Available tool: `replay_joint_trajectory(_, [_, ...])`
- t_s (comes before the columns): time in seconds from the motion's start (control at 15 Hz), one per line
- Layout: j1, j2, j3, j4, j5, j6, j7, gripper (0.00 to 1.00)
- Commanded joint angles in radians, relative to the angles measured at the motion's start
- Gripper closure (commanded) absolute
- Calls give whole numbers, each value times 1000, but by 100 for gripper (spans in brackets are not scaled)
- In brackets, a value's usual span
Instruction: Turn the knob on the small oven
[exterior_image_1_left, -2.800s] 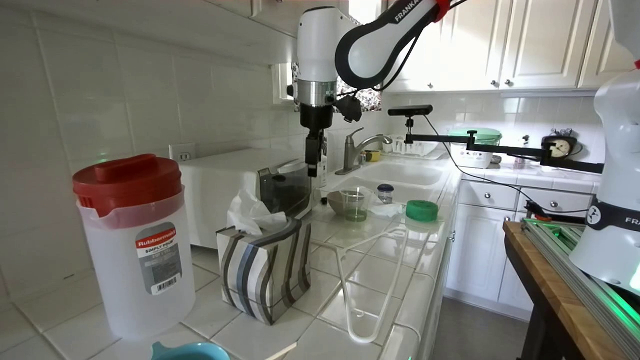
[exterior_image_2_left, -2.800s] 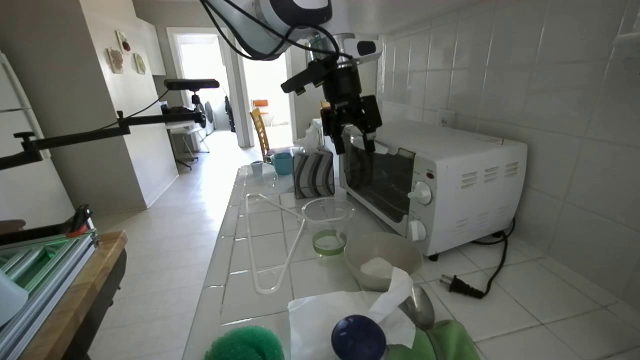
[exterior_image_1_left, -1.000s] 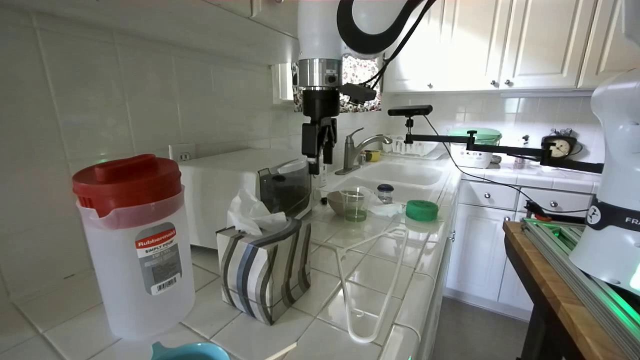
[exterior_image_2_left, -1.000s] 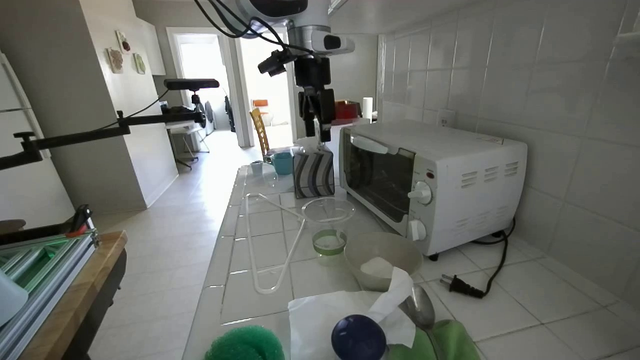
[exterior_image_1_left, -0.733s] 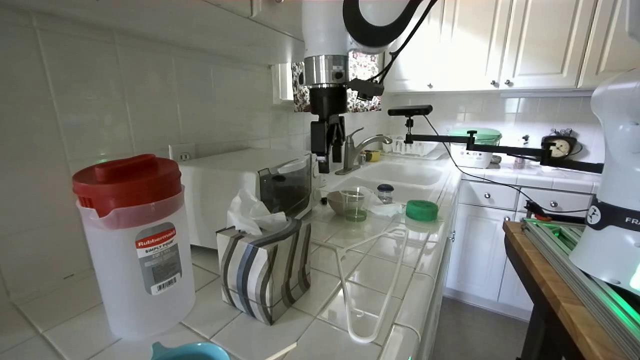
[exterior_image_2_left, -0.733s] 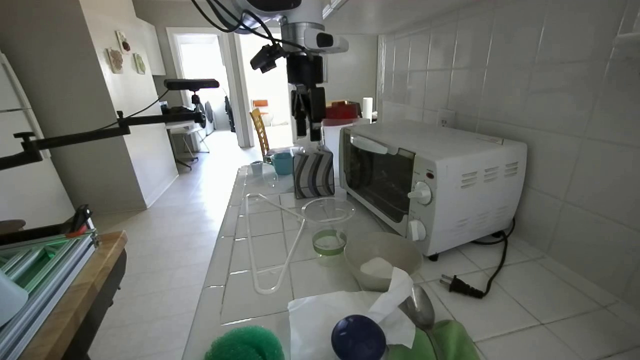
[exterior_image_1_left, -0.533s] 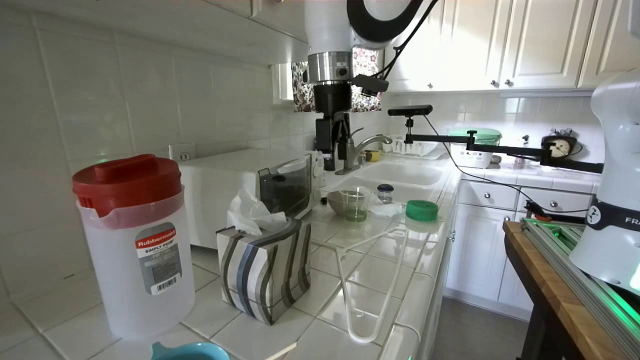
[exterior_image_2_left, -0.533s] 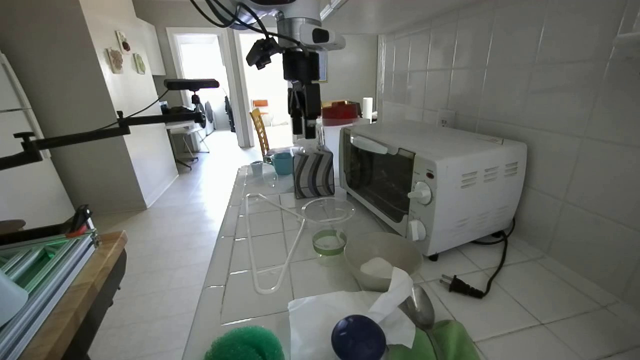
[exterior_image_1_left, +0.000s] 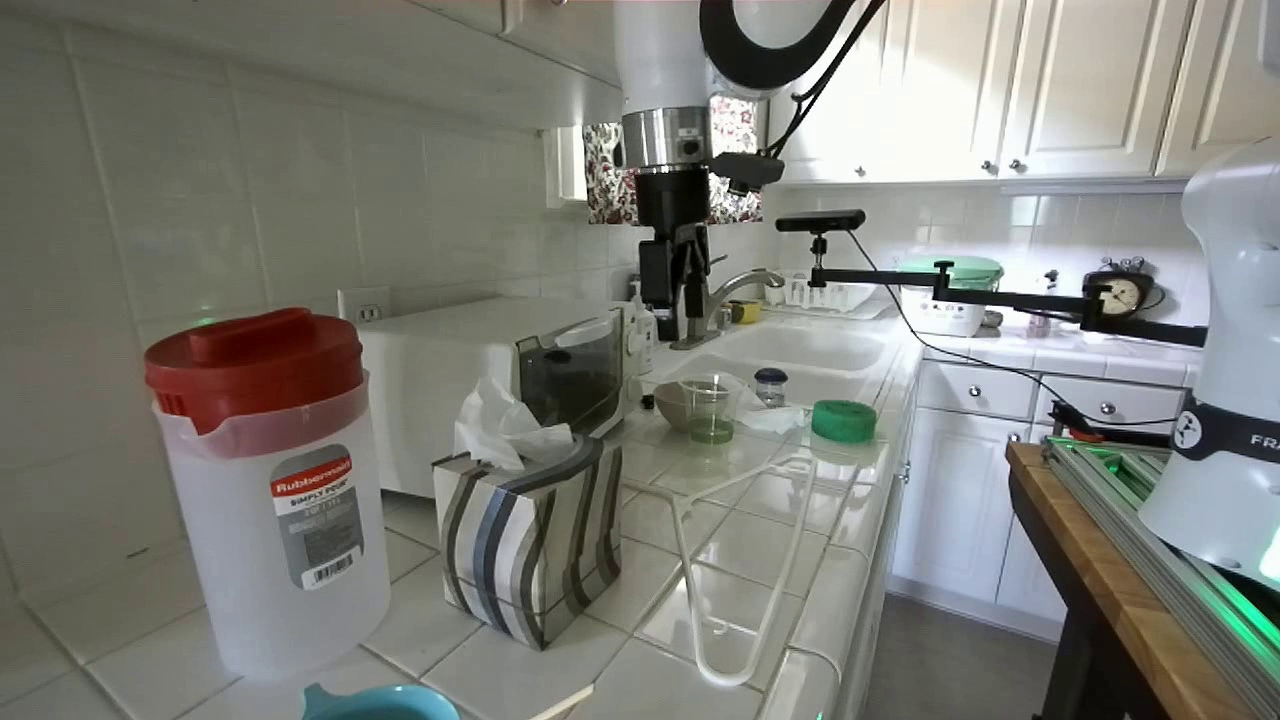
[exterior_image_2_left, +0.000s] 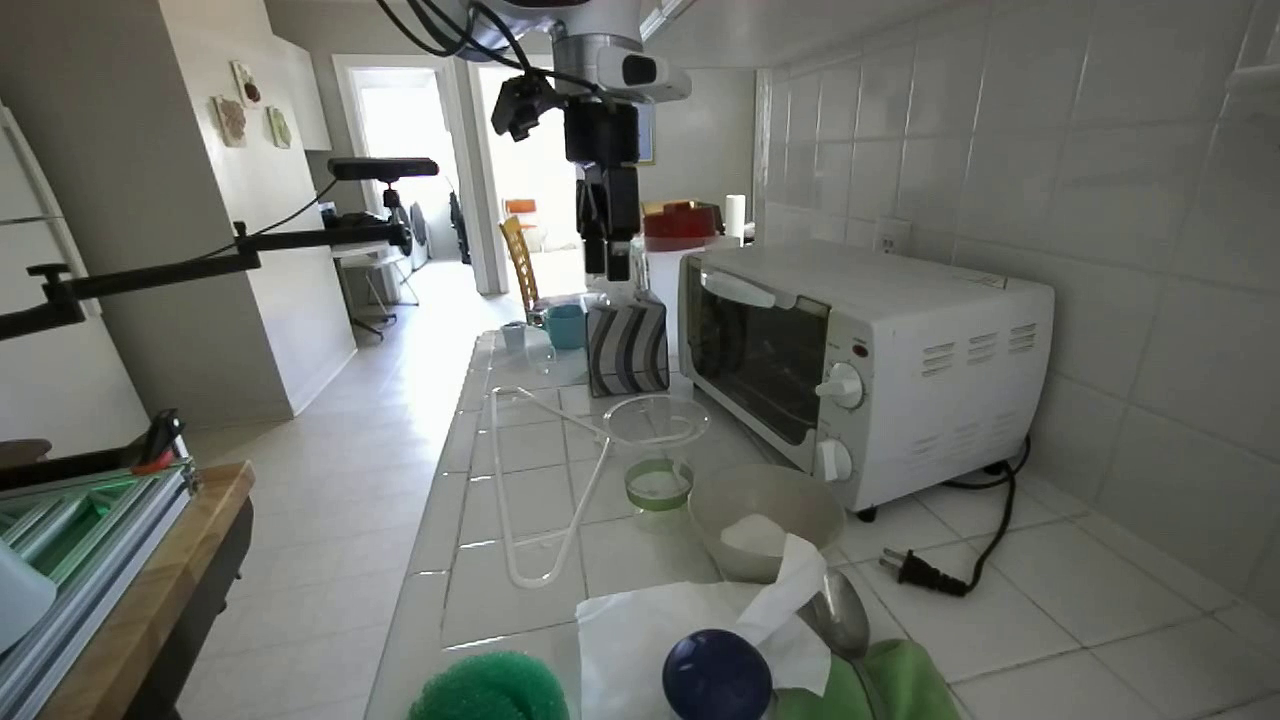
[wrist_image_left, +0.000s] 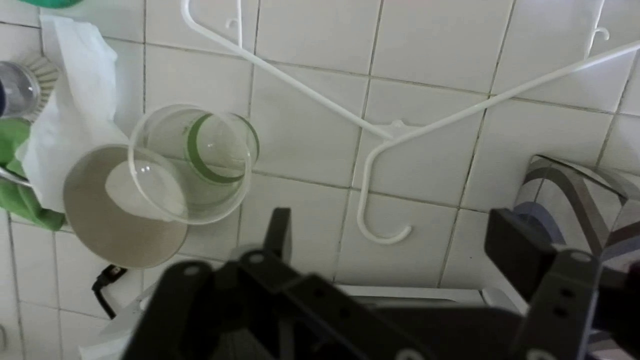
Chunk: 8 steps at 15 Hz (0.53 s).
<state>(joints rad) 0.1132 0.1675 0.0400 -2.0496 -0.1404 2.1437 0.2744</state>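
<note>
Tool (wrist_image_left: 392, 232), spread wide and gripping nothing, hangs clear of the oven (exterior_image_2_left: 895, 350); approach stage, I'd say: next, ease down to a knob (exterior_image_2_left: 843, 386), pinch, twist!

A bowl (exterior_image_2_left: 795, 497) stands near lower knob (exterior_image_2_left: 834, 461); upper knob (exterior_image_2_left: 846, 386) faces open air.
</note>
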Motion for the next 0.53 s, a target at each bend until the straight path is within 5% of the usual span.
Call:
replay_joint_trajectory(0.0, [-3, -24, 1, -36, -4, 36, 26, 0])
replay_joint_trajectory(0.47, [-2, 1, 5, -12, -1, 45, 5, 0])
